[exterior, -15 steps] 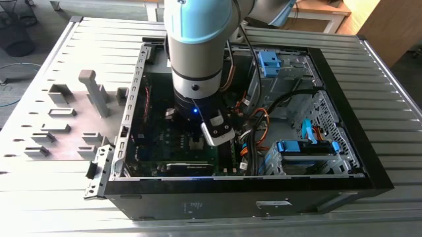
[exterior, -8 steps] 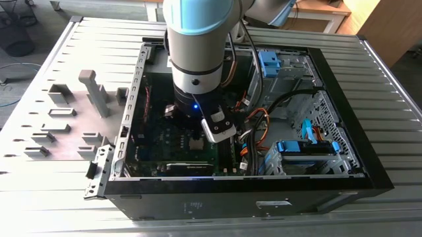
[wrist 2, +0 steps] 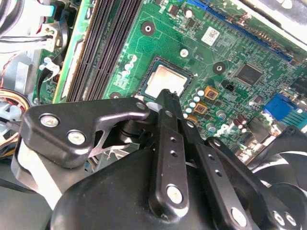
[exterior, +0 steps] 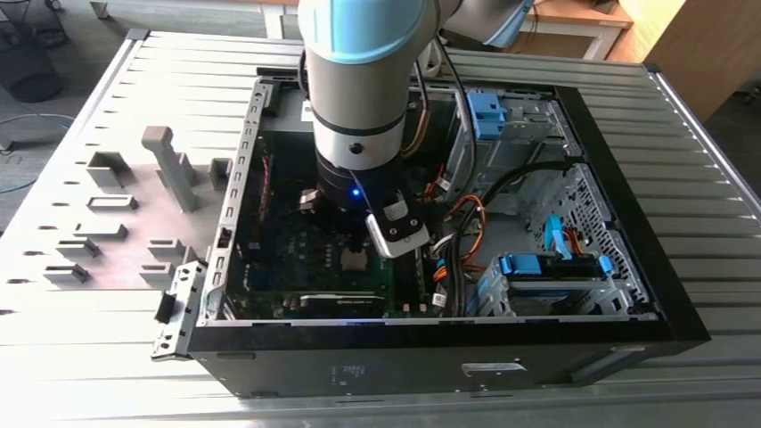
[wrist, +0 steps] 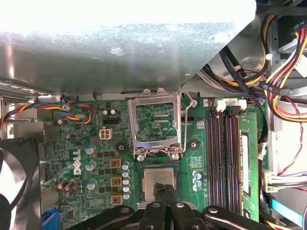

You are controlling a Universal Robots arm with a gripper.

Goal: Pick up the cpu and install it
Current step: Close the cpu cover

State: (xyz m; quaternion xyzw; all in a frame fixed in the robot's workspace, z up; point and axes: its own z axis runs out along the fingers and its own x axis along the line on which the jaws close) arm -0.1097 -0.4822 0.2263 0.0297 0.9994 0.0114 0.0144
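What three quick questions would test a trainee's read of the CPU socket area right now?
1. True or false: the cpu lies flat in its socket on the green motherboard.
2. The socket frame is: A) swung open, clear of the cpu; B) clamped down over the cpu; C) lying outside the case.
3. Fill in: in both wrist views, the gripper has its tips right at the ___.
Key: 1 true; 2 A; 3 cpu.

A robotics workshop: an open computer case [exterior: 416, 361] on a slatted metal bench [exterior: 701, 160] with grey holder blocks [exterior: 173, 169].
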